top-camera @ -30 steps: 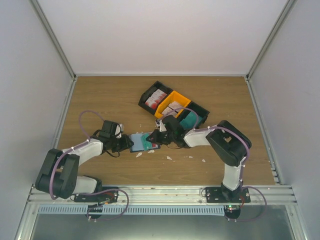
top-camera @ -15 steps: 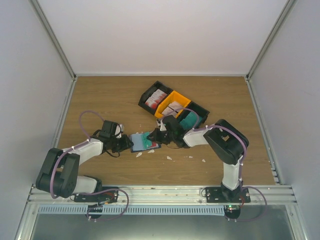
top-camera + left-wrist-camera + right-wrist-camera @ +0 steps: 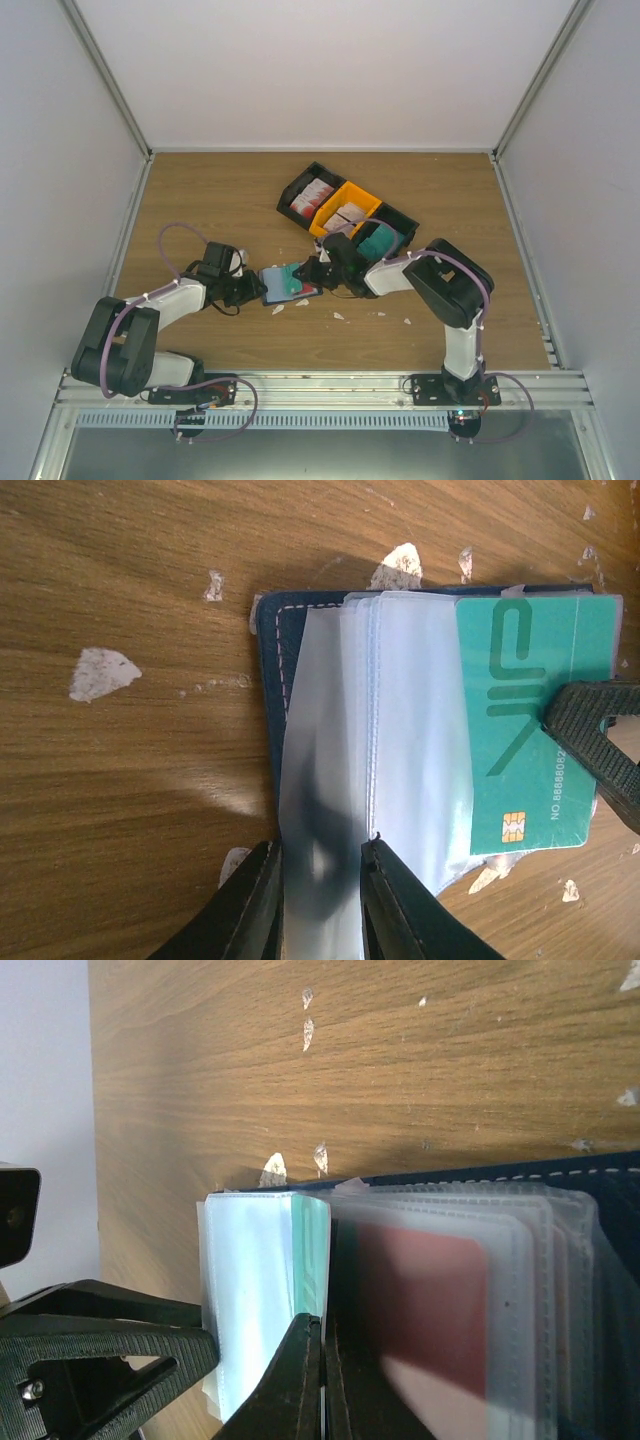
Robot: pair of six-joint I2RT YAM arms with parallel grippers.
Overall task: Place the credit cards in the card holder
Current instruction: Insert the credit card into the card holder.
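Card holder (image 3: 270,640) lies open on the table (image 3: 200,190), tray boxes (image 3: 345,205) just beyond it. My L pincer (image 3: 320,860) is closing on a clear sleeve (image 3: 330,730) at the holder's near-left edge. My R pincer (image 3: 322,1335) is clamped tight on a green card (image 3: 530,710) lying over the holder's R side, partly under the sleeves. Red card (image 3: 420,1300) sits in a sleeve inside the holder.
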